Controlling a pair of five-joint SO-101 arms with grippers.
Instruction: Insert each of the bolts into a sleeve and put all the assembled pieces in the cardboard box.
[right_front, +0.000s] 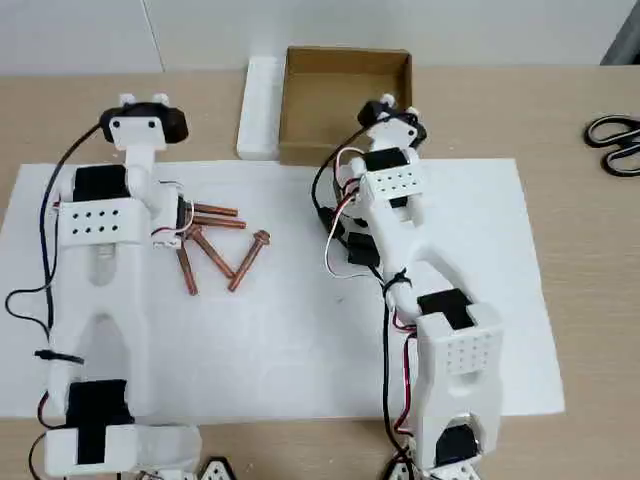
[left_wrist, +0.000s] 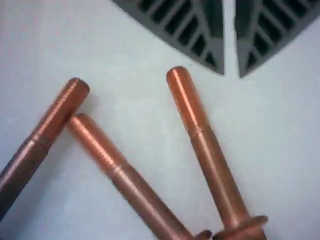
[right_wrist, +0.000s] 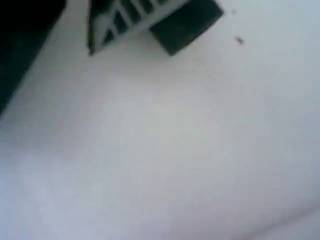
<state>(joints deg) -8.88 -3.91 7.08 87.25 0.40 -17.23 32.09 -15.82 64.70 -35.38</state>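
Note:
Several copper bolts and sleeves (right_front: 215, 250) lie in a loose cluster on the white sheet (right_front: 290, 340), left of centre. In the left wrist view three copper shafts fan out; the headed bolt (left_wrist: 205, 145) lies nearest my left gripper (left_wrist: 230, 72). Its dark fingers (left_wrist: 200, 35) stand just off that bolt's plain end, nearly together, with nothing between them. From above, this gripper (right_front: 186, 226) sits at the cluster's left edge. The open cardboard box (right_front: 330, 100) stands at the back centre. My right gripper (right_wrist: 120, 47) hangs low over bare white sheet, in front of the box and folded under its arm (right_front: 385, 190).
A white foam block (right_front: 258, 105) lies against the box's left side. Black-handled scissors (right_front: 615, 140) rest on the wooden table at the far right. The sheet between the two arms is bare except for the copper cluster.

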